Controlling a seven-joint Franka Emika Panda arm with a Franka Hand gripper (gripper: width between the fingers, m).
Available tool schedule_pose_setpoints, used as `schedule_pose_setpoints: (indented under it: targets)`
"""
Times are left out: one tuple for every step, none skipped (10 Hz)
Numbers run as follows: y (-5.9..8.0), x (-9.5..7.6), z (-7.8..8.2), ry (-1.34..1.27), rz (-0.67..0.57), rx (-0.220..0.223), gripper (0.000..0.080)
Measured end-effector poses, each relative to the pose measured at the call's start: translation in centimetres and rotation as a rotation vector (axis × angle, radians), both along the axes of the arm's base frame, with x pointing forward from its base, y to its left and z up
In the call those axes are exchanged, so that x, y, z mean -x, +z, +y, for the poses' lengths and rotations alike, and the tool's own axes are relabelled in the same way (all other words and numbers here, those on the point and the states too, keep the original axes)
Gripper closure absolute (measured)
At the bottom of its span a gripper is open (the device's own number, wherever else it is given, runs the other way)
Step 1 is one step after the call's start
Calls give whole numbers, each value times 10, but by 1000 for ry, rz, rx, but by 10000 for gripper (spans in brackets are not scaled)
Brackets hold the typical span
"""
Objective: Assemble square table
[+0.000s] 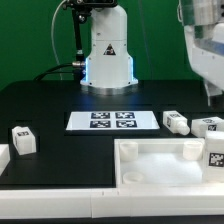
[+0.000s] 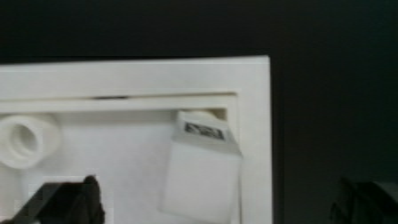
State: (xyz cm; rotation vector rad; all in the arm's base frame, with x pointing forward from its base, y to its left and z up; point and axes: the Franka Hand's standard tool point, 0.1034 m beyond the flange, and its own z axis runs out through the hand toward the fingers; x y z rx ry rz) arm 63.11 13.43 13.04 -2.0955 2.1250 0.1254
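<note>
The black bench (image 1: 50, 100) is cut off at the exterior view's left and right. Below the hand (image 2: 217, 200) lies the square table's slab (image 1: 160, 170), smooth white plastic with a raised rim. The frame edge crops it, and its round corner hole (image 2: 22, 140) shows only in part. The hand is blurred, its dark fingers (image 2: 64, 205) spread wide and holding nothing. Between them and lower down, a stubby leg (image 2: 201, 158) stands upright in the slab's corner, its tag too blurred to read.
</note>
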Motion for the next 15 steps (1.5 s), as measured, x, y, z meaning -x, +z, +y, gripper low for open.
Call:
schedule_pose_setpoints:
  targets:
    - [1,9,14,32,21,-5,150]
    - [2,7,11,131,37,7,150]
    - [2,4,9,158,26,12,150]
    - [2,4,10,165,26,12,150]
    - [2,5,11,166,26,11,150]
    - [2,15,20,161,29,9,150]
    - [0,36,29,161,18,10,150]
    - [-7,62,38,168,30,15,150]
    - [-11,73,44,179,46,16,150]
    - [-11,70,42,178,42,17,150]
    - [-11,69,41,177,41,18,150]
    - [-11,70,41,178,42,18,150]
    - [-12,71,42,179,43,19,150]
    - [-18,81,46,166,28,28,150]
    - [-30,114,55,168,44,40,150]
